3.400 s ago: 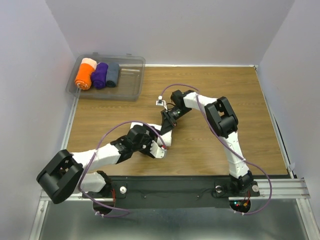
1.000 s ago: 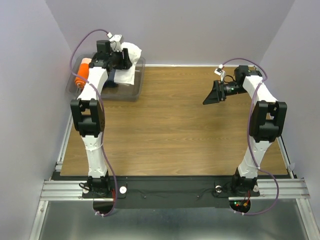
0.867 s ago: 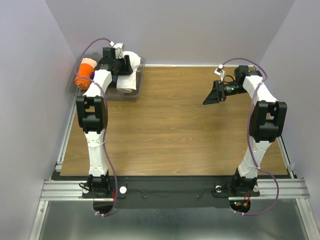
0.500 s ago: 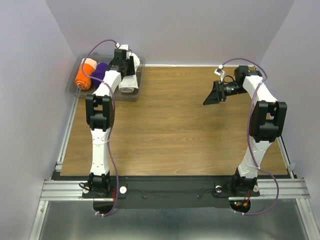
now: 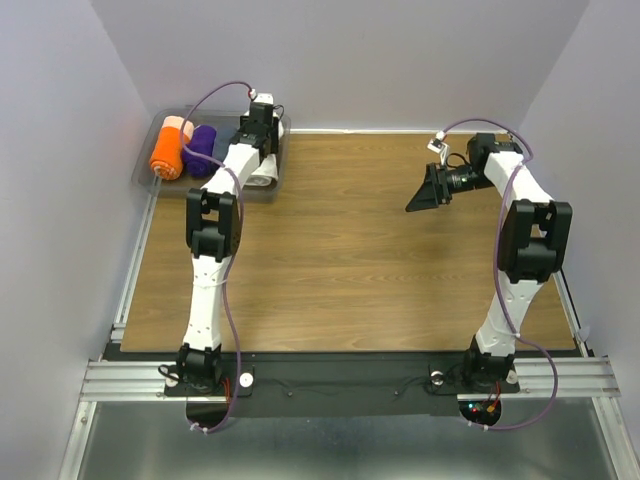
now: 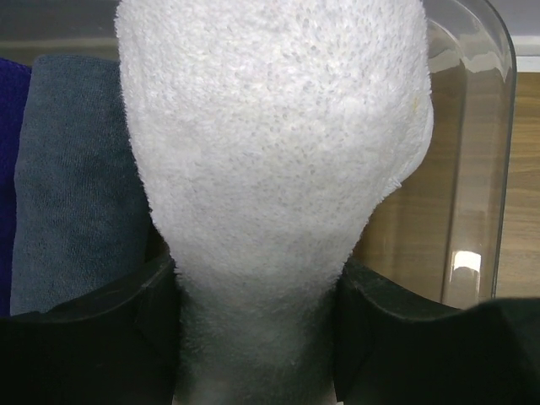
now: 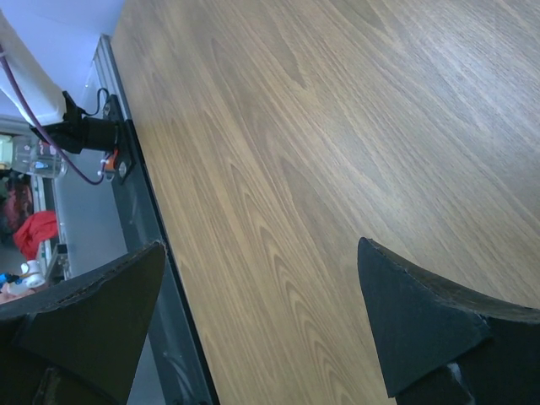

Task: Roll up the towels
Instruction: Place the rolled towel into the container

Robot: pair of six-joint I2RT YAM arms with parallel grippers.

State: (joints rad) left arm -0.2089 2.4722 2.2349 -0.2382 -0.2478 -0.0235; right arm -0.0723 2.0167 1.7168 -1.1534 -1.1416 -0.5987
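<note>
left fingers (image 6: 101, 337) clamped on rolled white towel (image 6: 270, 169), inside clear bin (image 6: 499, 126) beside grey-blue roll (image 6: 76, 169); long axis runs straight ahead. right fingers (image 7: 422, 329) wide, nothing held, well apart over worktop (image 5: 350, 260).

The towel (image 6: 270, 169) is seen as plain white, its terry pile left unpatterned. Beside it a grey-blue roll (image 6: 76, 186) is shown in a muted tone, and a purple roll (image 5: 203, 148) and an orange roll (image 5: 166, 158), the latter capped in pale peach, are seen in deep and bright shades. The bin (image 5: 160, 185) is rendered clear and colourless. The table (image 5: 380, 260) is marked by warm brown wood grain. The left arm (image 5: 205, 300) and right arm (image 5: 500, 300) are finished in white with black joints, and purple cables (image 5: 222, 87) are carried on them. The left gripper (image 6: 257, 287) and right gripper (image 7: 260, 249) are coloured black.
</note>
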